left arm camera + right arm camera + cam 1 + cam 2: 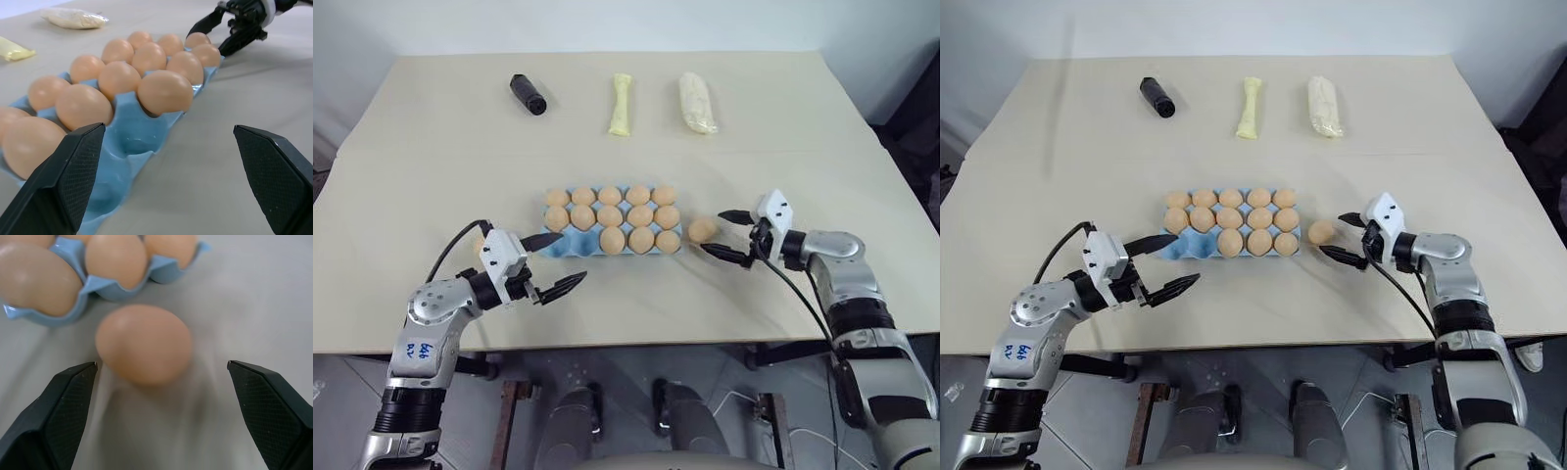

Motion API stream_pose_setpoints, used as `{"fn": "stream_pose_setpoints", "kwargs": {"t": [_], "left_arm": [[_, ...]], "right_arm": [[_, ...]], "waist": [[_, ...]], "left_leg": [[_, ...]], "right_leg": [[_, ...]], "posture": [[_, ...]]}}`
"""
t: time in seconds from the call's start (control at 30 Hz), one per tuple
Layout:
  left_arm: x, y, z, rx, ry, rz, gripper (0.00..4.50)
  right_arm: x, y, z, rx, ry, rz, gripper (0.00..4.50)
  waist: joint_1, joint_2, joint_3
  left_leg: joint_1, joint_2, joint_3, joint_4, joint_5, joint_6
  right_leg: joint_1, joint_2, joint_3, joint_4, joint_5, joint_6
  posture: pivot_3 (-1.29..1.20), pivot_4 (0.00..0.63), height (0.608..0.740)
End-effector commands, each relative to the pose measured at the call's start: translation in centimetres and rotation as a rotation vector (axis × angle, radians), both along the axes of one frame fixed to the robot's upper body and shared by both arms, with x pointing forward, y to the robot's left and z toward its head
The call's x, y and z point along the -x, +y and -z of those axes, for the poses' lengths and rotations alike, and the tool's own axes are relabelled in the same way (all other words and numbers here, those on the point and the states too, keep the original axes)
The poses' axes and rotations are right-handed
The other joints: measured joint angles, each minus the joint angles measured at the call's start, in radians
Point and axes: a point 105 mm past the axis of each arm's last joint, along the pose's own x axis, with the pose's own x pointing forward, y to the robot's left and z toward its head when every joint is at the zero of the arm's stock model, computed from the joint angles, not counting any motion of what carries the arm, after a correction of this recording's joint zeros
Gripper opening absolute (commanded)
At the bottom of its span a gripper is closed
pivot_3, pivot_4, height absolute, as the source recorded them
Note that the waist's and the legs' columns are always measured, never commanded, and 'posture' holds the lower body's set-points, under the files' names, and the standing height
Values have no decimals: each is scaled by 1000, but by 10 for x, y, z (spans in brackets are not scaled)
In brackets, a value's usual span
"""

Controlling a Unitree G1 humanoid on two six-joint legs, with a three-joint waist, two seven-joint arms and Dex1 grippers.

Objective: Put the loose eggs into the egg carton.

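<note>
At frame centre, the blue egg carton (570, 245) holds many eggs. One loose egg (702, 230) lies on the table (431, 147) just right of it, before the right gripper (727, 234), jaws spread, empty. The left gripper (552, 262) is likewise spread at lower left.

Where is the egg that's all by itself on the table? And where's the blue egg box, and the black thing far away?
Loose egg (702, 230), left eye view, middle of its shell.
Egg carton (570, 246), left eye view, empty blue cup at its near left corner.
Black cylinder (528, 94), left eye view, middle of its body.
</note>
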Motion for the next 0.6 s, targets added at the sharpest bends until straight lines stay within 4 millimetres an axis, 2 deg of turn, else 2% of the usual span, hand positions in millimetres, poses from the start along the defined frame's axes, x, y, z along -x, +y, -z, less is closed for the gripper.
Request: {"fn": "stream_pose_setpoints", "kwargs": {"t": [0.03,0.13,0.23,0.3,0.47,0.53,0.6], "left_arm": [[2,3,-14,7,-48,-10,4500],[1,4,-14,6,-51,-16,4500],[1,5,-14,7,-53,-22,4500],[1,5,-14,8,-54,-27,4500],[1,9,-12,9,-50,-46,4500],[1,14,-10,15,-45,-67,4500],[4,23,-7,-13,-46,-92,4500]], "right_arm": [[-3,11,-7,-4,-39,-52,4460],[-5,16,-8,-14,-42,-71,3842],[-5,14,-9,-16,-51,-73,2810],[-5,10,-13,-20,-58,-60,2360],[-3,-3,-30,-8,-110,-49,2320],[0,-3,-42,-15,-126,-65,2320],[5,5,-53,-20,-138,-107,2320]], "waist": [[-1,0,0],[0,0,0],[1,0,0],[0,0,0],[0,0,0],[0,0,0],[-3,0,0]], "left_leg": [[0,0,0,0,0,0],[0,0,0,-1,0,0],[0,0,0,-2,0,0],[0,0,0,-2,0,0],[0,0,1,-3,0,0],[0,0,1,-4,0,0],[0,0,1,-4,0,-1]], "right_leg": [[0,0,0,0,0,0],[0,0,0,0,0,0],[0,-1,-2,0,0,0],[0,-2,-3,-1,0,1],[-1,-2,-4,-1,0,1],[-1,-3,-4,-1,0,1],[-2,-3,-5,-1,0,0]], "posture": [[0,150,740],[0,150,740],[0,150,740],[0,150,740],[0,150,740],[0,150,740],[0,150,740]]}}
